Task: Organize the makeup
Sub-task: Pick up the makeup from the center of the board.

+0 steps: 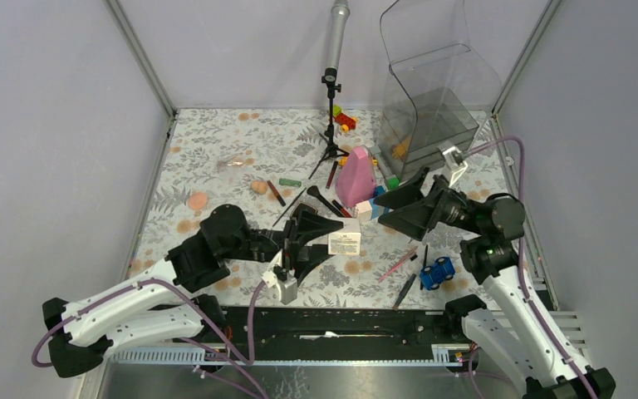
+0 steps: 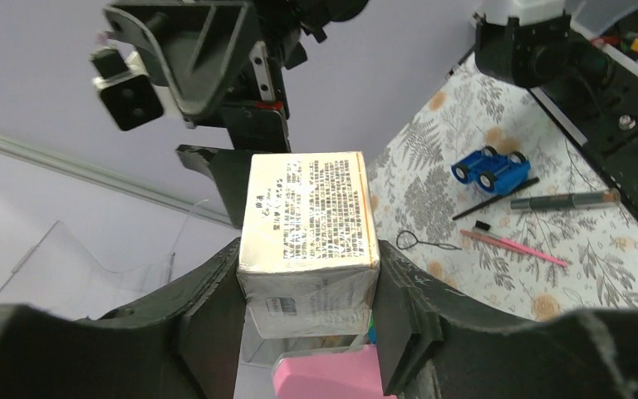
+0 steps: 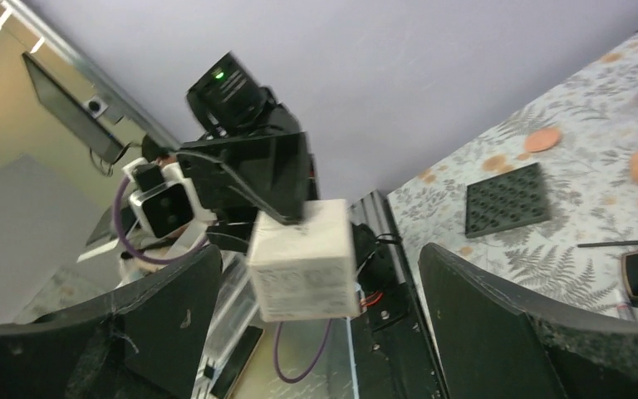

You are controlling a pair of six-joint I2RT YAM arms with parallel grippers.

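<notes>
Left wrist view puts the small white printed carton (image 2: 309, 237) square in the middle, lifted off the worktop (image 1: 216, 158) and pinched by one end in the left claw (image 2: 307, 320), whose fingers sit at about half spread on two opposite faces; seen from above, it hangs near the centre, a little nearer than the tall pink cone (image 1: 355, 176). I'd judge it light, stiff along the edges yet easy to dent on the flat sides, with smooth faces that could slip; the free end, taken gently across two opposite flat faces, looks the place for a second hold. The right claw (image 1: 396, 212) stands wide and empty, pointed at the carton from the right and apart from it. Further out, on the near right of the worktop, lie a pink pencil (image 2: 515, 247), a dark pencil (image 2: 561, 199) and a blue toy car (image 2: 490, 169); over on the left are a flat dark square (image 3: 507, 199) and peach sponges (image 3: 544, 139); a clear bin (image 1: 432, 100) stands at the far right. What the carton holds is hidden; its print is too small to read; its gripped end is cut off behind the fingers; the bin's contents blur through its walls.
</notes>
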